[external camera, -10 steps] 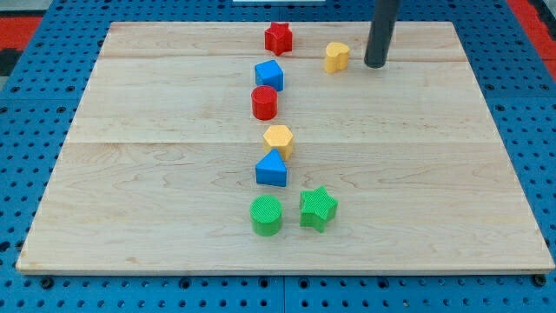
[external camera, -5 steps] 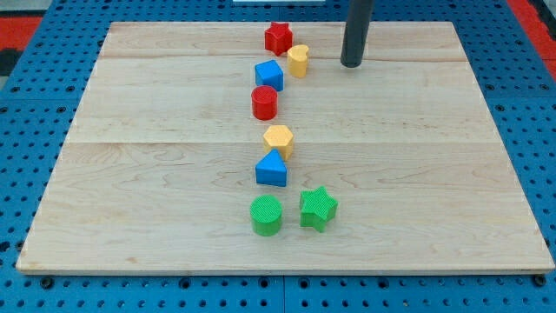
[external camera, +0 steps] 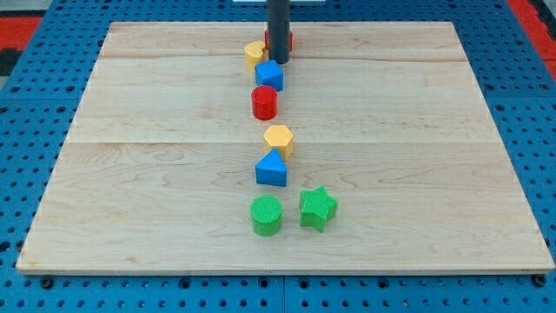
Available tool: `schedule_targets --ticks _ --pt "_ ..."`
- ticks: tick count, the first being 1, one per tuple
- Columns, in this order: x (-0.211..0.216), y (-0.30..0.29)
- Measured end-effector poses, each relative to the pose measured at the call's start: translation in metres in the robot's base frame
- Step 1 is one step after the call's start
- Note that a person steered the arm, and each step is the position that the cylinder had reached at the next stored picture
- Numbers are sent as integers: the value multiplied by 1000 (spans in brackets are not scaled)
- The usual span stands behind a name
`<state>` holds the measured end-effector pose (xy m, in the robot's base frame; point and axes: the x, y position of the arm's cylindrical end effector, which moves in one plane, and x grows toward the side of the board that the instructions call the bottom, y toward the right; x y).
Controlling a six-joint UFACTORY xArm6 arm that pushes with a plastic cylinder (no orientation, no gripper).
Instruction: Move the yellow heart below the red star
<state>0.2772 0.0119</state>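
Yellow heart point(external camera: 254, 55) sits just left of my tip point(external camera: 278, 62) — nearly touching.

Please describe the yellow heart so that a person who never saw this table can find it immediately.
Look at the wooden board and follow the column of blocks in its middle up to the view's top edge. There the yellow heart sits just left of my tip, above and left of the blue cube. The other yellow block lies further down.
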Motion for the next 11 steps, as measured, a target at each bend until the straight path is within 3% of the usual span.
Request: schedule_targets --ticks 1,2,3,5,6,8,9,11 --pt "0 42" --pt "-56 57" --pt "-84 53" --pt "-79 -60" --pt "-48 -56" --pt "-37 -61" --pt "-45 -97" --pt "-7 -86"
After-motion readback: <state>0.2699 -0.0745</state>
